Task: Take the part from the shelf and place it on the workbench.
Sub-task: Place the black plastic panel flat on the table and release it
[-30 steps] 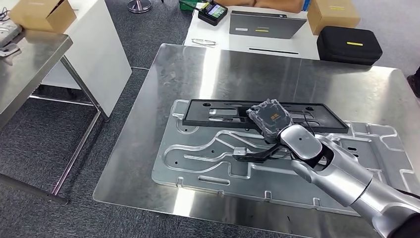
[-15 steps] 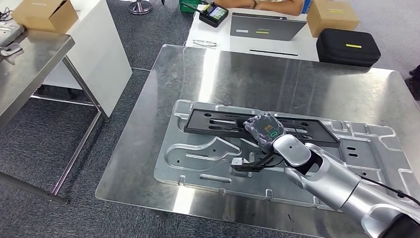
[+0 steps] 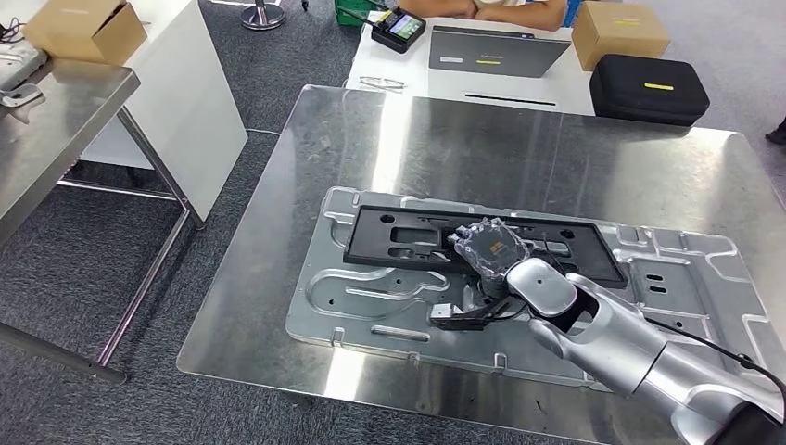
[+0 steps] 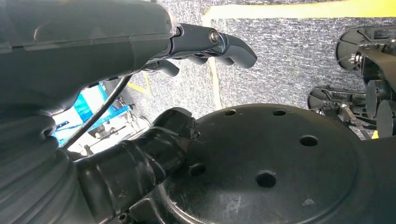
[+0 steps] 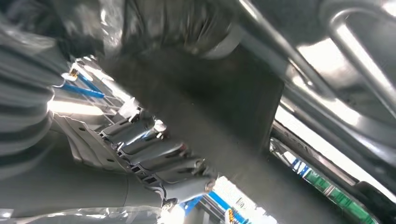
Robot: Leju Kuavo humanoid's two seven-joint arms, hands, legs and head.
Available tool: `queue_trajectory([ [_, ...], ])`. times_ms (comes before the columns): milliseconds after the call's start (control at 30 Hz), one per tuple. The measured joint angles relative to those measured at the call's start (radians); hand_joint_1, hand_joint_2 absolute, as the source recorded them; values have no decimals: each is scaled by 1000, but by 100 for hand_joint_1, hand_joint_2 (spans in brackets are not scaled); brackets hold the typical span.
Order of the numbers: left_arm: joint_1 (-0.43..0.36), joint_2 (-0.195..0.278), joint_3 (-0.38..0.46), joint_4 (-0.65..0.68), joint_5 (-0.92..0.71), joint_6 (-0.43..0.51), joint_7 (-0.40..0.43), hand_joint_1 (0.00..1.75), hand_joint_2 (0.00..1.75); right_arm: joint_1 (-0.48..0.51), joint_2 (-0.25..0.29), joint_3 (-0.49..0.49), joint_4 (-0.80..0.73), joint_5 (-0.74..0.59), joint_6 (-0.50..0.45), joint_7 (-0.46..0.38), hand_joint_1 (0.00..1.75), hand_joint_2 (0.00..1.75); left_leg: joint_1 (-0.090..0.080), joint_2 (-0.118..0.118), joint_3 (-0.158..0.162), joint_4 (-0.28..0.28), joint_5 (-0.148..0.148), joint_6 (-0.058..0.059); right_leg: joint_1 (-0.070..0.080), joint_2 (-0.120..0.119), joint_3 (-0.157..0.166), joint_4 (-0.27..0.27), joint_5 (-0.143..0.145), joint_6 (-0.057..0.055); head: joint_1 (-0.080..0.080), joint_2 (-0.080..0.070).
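Placing step, I judge: my wrapped right hand (image 3: 488, 278) is opening at the black frame (image 3: 389, 236) on the workbench (image 3: 278, 278), so next comes letting go.

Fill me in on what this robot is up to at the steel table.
The robot's right hand, wrapped in clear plastic, is low over the workbench. Beneath it lie a long black frame and the big stamped metal plate that frame rests on. The left hand hangs by the robot's body, over carpet, holding nothing.
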Motion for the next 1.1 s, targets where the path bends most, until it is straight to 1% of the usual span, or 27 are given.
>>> queue_trajectory([
  [367, 0, 0, 0, 0, 3, 1, 0, 0, 175, 2, 1, 1, 7, -1, 1, 2, 0, 0, 0, 0, 0, 0, 0, 0, 0, 0, 0, 0, 0, 0, 0, 0],
  [500, 1, 0, 0, 0, 8, 1, -1, 0, 0, 2, 1, 1, 7, -1, 1, 2, 0, 0, 0, 0, 0, 0, 0, 0, 0, 0, 0, 0, 0, 0, 0, 0],
  [933, 1, -1, 0, 0, 24, -2, -2, 0, 0, 4, 2, 0, 4, -4, -12, 10, 0, 0, 0, 0, 1, 0, 0, 0, 0, 0, 1, 0, 0, 0, 0, 0],
  [1100, 1, -5, -1, 0, 37, -3, -2, 0, 0, 21, 2, -25, -79, -4, -39, 36, 0, 0, 0, 1, 1, 0, 0, 0, 0, 0, 0, 0, 0, 0, 0, 0],
])
